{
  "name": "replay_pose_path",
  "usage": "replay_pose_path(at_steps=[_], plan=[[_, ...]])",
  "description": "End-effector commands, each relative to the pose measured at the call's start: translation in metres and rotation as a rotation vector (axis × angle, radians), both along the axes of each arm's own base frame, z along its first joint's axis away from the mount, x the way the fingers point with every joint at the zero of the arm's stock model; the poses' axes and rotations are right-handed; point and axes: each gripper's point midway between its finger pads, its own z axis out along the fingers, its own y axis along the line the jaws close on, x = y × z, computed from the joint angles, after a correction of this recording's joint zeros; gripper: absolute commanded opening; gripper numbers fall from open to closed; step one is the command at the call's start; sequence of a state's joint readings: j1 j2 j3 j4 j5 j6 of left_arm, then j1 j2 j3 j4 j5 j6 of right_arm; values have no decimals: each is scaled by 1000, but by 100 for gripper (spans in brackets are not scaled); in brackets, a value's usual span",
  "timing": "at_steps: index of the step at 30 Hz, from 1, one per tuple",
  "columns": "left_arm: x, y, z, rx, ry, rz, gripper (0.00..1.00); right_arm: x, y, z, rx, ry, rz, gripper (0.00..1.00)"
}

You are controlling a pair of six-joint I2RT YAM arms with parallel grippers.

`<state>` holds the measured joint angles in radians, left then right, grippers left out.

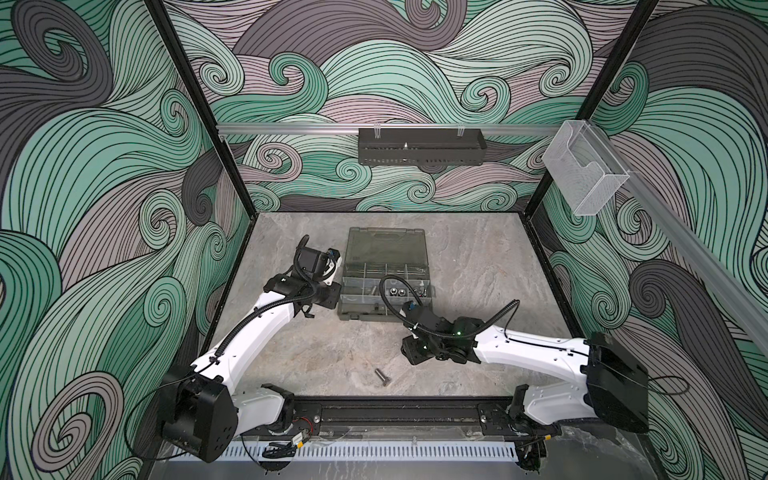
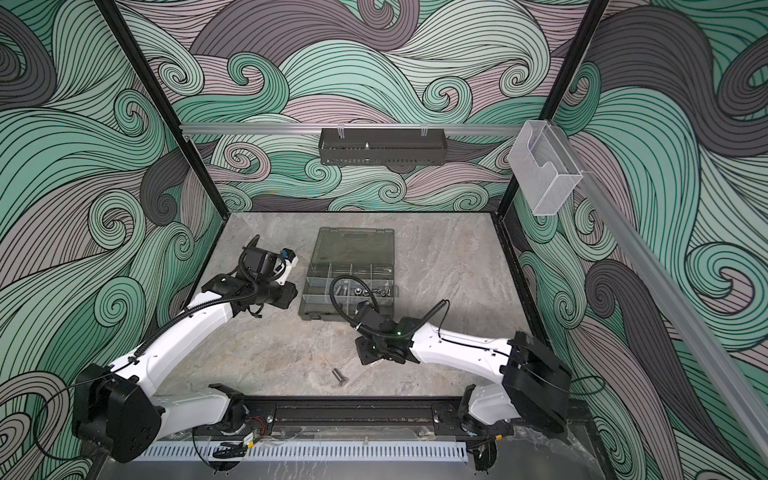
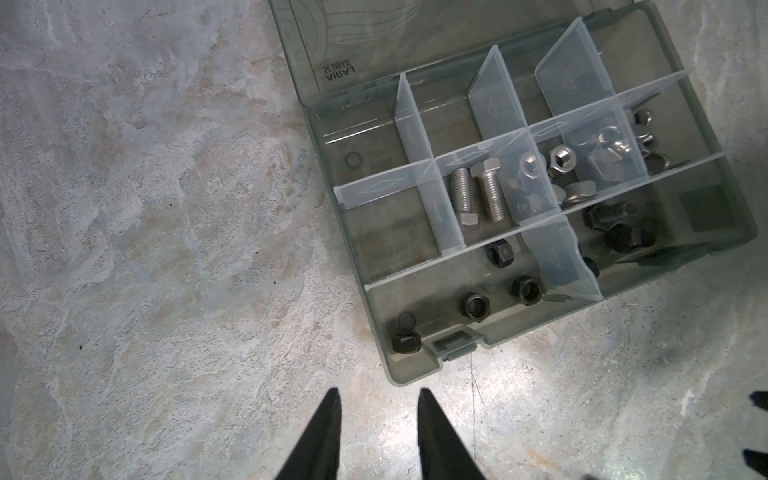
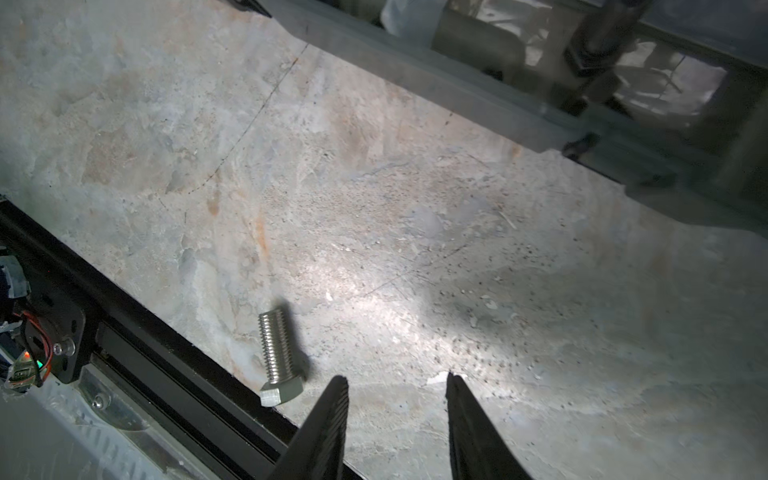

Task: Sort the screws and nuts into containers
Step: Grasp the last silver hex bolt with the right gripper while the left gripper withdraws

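screw (image 4: 279,357) nr empty r claw (image 4: 395,376)

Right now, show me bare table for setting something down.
Widest bare patch: table between the organiser case and the right wall. Another lies in front, between both arms, apart from the loose screw near the front rail. Crowded: left of the case, where the left arm sits, and the case's near-right corner, by the right arm.

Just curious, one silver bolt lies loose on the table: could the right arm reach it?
Probably yes. The right gripper hangs open close beside the screw, with only bare table between them.
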<state>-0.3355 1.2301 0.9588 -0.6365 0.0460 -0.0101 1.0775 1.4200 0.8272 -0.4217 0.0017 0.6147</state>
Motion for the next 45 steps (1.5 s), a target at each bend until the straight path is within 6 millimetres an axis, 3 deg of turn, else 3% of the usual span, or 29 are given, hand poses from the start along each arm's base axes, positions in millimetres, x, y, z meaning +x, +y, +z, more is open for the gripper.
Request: replay_pose_path(at_steps=[1,6,13,24,45], plan=[[6,-1,14,-43,-41,17,35,-4,17,-3,8,15,22,41],[7,1,17,-52,-48,25,35,-19,45,-11,-9,51,103,40],[8,3,21,-69,-61,38,36,-33,64,-23,-44,89,176,40],[10,6,23,-82,-67,53,36,-49,71,-40,-106,142,224,35],[10,8,23,-92,-64,59,37,-45,58,-61,-240,122,202,22]])
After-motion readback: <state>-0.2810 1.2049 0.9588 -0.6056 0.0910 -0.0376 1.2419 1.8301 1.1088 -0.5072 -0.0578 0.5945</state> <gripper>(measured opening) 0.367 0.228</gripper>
